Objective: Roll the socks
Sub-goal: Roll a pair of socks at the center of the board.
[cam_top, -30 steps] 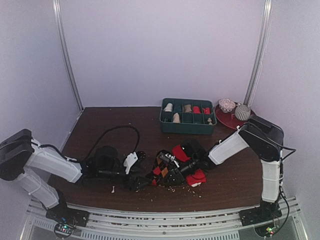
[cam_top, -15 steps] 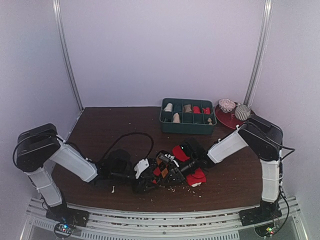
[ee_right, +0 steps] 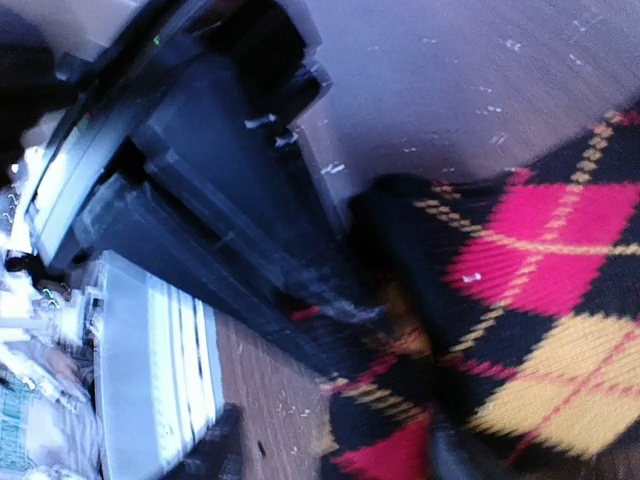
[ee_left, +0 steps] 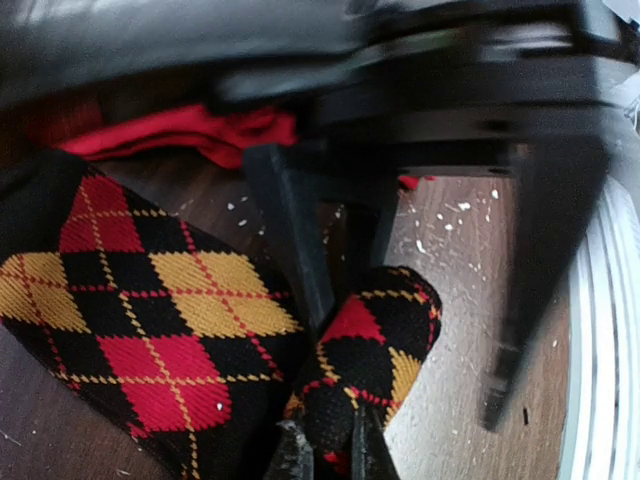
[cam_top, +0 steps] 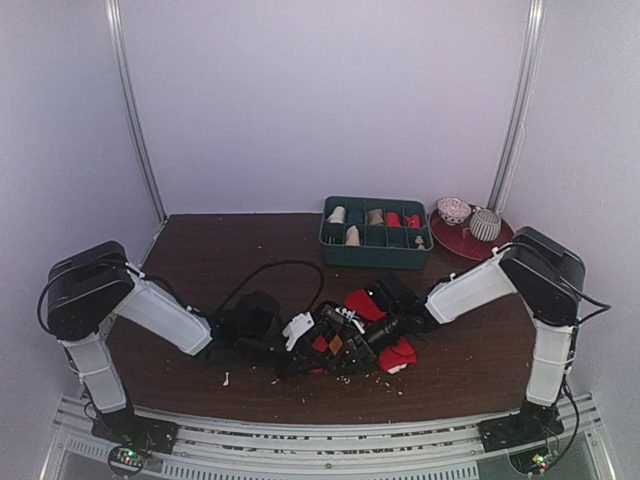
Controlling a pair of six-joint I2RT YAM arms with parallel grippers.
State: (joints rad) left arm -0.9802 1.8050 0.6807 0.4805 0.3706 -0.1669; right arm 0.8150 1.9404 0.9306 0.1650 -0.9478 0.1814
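The black argyle sock (cam_top: 328, 345) lies bunched near the table's front centre, between the two grippers. In the left wrist view my left gripper (ee_left: 328, 445) is shut on a raised fold of the argyle sock (ee_left: 380, 340). The plain red sock (cam_top: 362, 304) lies just behind it, and more red fabric (cam_top: 398, 354) shows on the right. My right gripper (cam_top: 352, 338) reaches in from the right. In its wrist view the right gripper (ee_right: 330, 455) has its fingers wide apart over the argyle sock (ee_right: 540, 270), and the left finger is off the fabric.
A green compartment tray (cam_top: 375, 256) holding small rolled bundles stands at the back. A red plate (cam_top: 450, 240) with two patterned balls sits to its right. The left arm's black cable (cam_top: 270, 268) loops over the table. White crumbs (cam_top: 345, 378) dot the front.
The left arm has slid right to the argyle sock and its gripper has shut on a fold. The right gripper's fingers have spread apart.
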